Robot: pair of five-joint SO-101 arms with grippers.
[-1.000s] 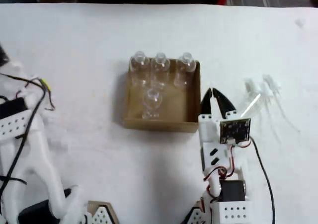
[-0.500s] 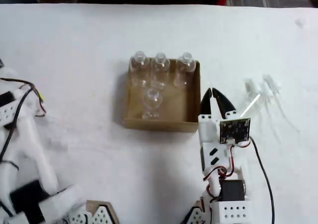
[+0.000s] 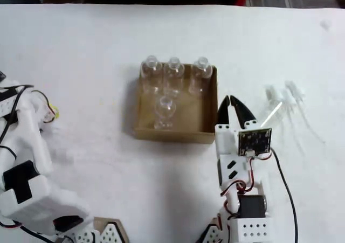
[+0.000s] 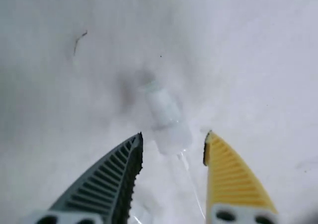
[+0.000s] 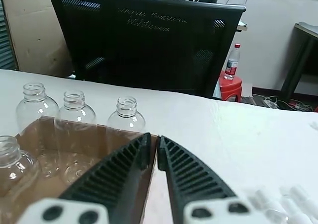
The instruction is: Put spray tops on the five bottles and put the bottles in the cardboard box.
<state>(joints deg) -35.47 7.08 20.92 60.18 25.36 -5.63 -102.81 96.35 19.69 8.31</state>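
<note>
The cardboard box (image 3: pixel 175 137) stands near the middle of the white table (image 3: pixel 91 43). It holds four clear bottles: three in a row (image 3: pixel 173 73) along its far wall and one bottle (image 3: pixel 165 109) alone at the centre, all upright. The table has wide free surface between the box and its far edge, and also to the box's left.

The right gripper (image 3: pixel 227 98) sits just beside the box's right wall, its fingers nearly together and gripping nothing. Some spray tops (image 3: pixel 280 97) lie close on its other side. The right wrist view lets one see that the bottle necks are open, and a black mesh chair (image 5: pixel 149 35) stands behind the table.

The left arm (image 3: pixel 27 167) is folded at the left edge. Its wrist view shows the left gripper (image 4: pixel 172 139) spread wide above one spray top (image 4: pixel 166 112) lying on the table, not touching it.
</note>
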